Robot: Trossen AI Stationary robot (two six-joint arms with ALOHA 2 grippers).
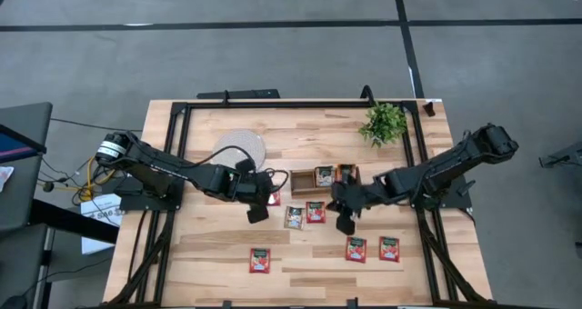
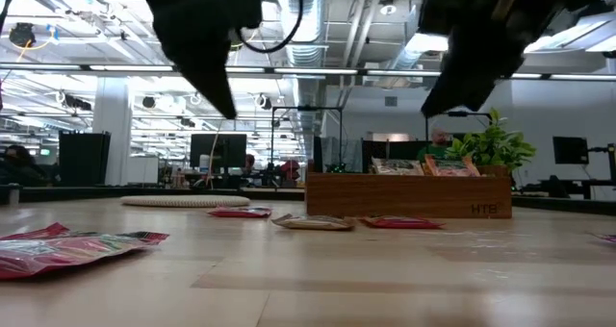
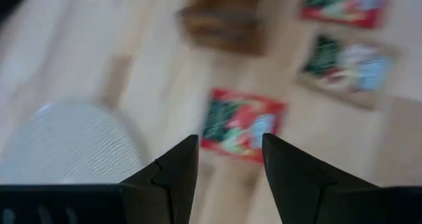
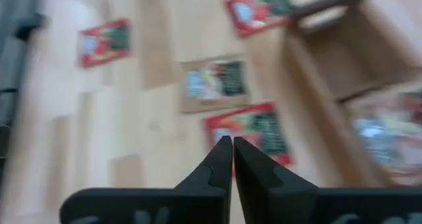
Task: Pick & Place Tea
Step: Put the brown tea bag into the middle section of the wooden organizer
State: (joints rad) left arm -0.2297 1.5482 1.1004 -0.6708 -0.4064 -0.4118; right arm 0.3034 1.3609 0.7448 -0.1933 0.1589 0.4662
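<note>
Tea sachets lie flat on the wooden table: a red one [image 3: 242, 124] just beyond my left gripper's fingers, a pale one [image 1: 295, 216] and a red one [image 1: 316, 211] in front of the wooden tray [image 1: 302, 189], and three more red ones near the front edge [image 1: 260, 260]. Two sachets stand in the tray's middle and right compartments [image 1: 325, 174]. My left gripper [image 1: 259, 211] hovers open above the table, left of the tray. My right gripper [image 1: 345, 224] hangs shut above the table, over the red sachet [image 4: 254, 132] in front of the tray. Neither touches anything.
A round grey-white disc [image 1: 241, 148] lies at the far left of the tray. A small green plant [image 1: 384, 123] stands at the far right. A black frame [image 1: 182, 118] runs along the table's edges. Bare wood lies between the front sachets.
</note>
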